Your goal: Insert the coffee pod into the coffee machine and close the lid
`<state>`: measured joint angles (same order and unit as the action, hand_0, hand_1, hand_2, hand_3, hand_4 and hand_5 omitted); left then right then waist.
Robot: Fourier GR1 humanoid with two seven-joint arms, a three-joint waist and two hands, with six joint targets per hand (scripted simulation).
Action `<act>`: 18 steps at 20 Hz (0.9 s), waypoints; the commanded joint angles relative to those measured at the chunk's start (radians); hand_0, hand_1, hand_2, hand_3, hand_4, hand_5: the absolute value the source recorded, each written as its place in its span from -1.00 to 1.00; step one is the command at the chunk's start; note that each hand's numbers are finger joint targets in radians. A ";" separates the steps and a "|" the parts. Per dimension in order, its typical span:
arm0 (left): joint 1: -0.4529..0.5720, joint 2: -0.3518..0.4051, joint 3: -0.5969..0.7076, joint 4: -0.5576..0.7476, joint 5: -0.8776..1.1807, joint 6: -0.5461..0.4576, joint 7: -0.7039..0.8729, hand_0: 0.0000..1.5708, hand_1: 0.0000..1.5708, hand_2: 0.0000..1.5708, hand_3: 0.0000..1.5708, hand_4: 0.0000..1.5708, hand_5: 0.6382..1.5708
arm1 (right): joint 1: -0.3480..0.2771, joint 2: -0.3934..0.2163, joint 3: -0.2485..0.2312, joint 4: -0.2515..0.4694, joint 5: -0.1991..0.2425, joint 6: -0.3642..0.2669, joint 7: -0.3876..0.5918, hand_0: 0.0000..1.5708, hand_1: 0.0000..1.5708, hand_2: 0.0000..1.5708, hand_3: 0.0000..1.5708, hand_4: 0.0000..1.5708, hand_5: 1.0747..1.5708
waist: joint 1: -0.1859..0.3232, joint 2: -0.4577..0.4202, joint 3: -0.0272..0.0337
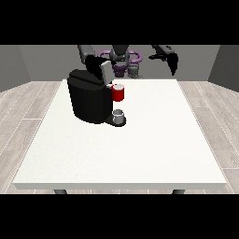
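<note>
In the frame's upper left, the hand at the view's left (96,66) is seen over the black coffee machine (88,100), its finger state unclear. The hand at the view's right (172,62) hangs with relaxed fingers, upper right. A small grey cup (118,115) sits beneath the red part (118,93). No writing is readable.

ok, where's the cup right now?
In the front view, the grey cup stands on the coffee machine base, at about the table's middle, directly below the red part.

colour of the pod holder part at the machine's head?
Red, against the black coffee machine; front view.
</note>
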<state>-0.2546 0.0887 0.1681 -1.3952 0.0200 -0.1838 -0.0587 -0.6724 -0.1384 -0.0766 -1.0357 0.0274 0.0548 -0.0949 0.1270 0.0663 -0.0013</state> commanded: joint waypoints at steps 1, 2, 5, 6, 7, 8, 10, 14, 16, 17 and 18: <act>0.036 0.025 0.015 0.022 0.023 -0.030 -0.044 -1.00 -1.00 -1.00 -1.00 -0.82 1.00 | -0.026 -0.013 0.001 0.027 0.008 0.023 0.013 -1.00 -1.00 -1.00 -1.00 -0.77 1.00 | 0.003 0.007 0.0012; -0.049 0.039 0.040 0.065 0.003 0.021 -0.027 -1.00 -1.00 -1.00 -1.00 -0.80 1.00 | -0.063 0.029 0.029 0.013 0.027 -0.011 0.023 -1.00 -1.00 -1.00 -1.00 -0.86 1.00 | -0.020 0.038 0.0011; 0.037 0.032 0.003 0.025 0.017 -0.036 -0.018 -1.00 -1.00 -1.00 -1.00 -0.81 1.00 | -0.098 0.006 0.018 0.034 0.045 -0.028 0.077 -1.00 -1.00 -1.00 -1.00 -0.82 1.00 | 0.049 -0.007 0.0011; -0.004 0.049 0.028 0.068 0.025 -0.022 -0.016 -1.00 -1.00 -1.00 -1.00 -0.80 1.00 | -0.051 0.056 0.083 0.011 0.084 -0.031 0.047 -1.00 -1.00 -1.00 -1.00 -1.00 1.00 | -0.010 -0.007 0.0011; -0.030 0.043 0.042 0.094 0.035 -0.010 -0.031 -1.00 -1.00 -1.00 -1.00 -0.85 1.00 | -0.088 0.057 0.090 0.003 0.087 -0.022 0.087 -1.00 -1.00 -1.00 -1.00 -0.92 1.00 | -0.023 -0.001 0.0010; 0.005 0.033 0.030 0.095 0.032 -0.024 -0.073 -1.00 -1.00 -1.00 -1.00 -0.82 1.00 | -0.102 0.068 0.087 0.000 0.092 -0.040 0.083 -1.00 -1.00 -1.00 -1.00 -0.73 1.00 | -0.005 -0.003 0.0010; 0.009 0.054 0.025 0.104 0.013 -0.030 -0.103 -1.00 -1.00 -1.00 -1.00 -0.79 1.00 | -0.113 0.049 0.084 0.011 0.116 -0.044 0.052 -1.00 -1.00 -1.00 -1.00 -0.84 1.00 | -0.002 0.018 0.0011; -0.002 0.001 -0.060 -0.024 0.000 -0.010 0.008 -1.00 -1.00 -1.00 -1.00 -1.00 1.00 | -0.139 0.019 0.048 0.082 0.106 -0.019 0.061 -1.00 -1.00 -1.00 -1.00 -0.86 1.00 | 0.047 -0.024 0.0015; -0.029 0.049 -0.009 0.025 0.026 -0.035 -0.049 -1.00 -1.00 -1.00 -1.00 -0.75 1.00 | -0.180 0.031 0.043 0.063 0.106 -0.026 0.065 -1.00 -1.00 -1.00 -1.00 -0.85 1.00 | 0.022 0.010 0.0012; -0.051 0.001 -0.025 0.020 0.010 0.019 -0.053 -1.00 -1.00 -1.00 -1.00 -0.77 1.00 | -0.195 0.057 0.057 0.066 0.111 -0.036 0.098 -1.00 -1.00 -1.00 -1.00 -0.91 1.00 | 0.015 0.004 0.0011; -0.028 0.041 0.000 0.039 0.003 0.012 -0.072 -1.00 -1.00 -1.00 -1.00 -0.74 1.00 | -0.138 0.080 0.068 0.045 0.111 -0.039 0.047 -1.00 -1.00 -1.00 -1.00 -0.84 1.00 | -0.005 -0.005 0.0012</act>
<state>-0.2755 0.1118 0.1541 -1.3667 0.0333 -0.1883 -0.1038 -0.8194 -0.0928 -0.0180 -0.9820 0.1340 0.0242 -0.0363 0.1425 0.0665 -0.0001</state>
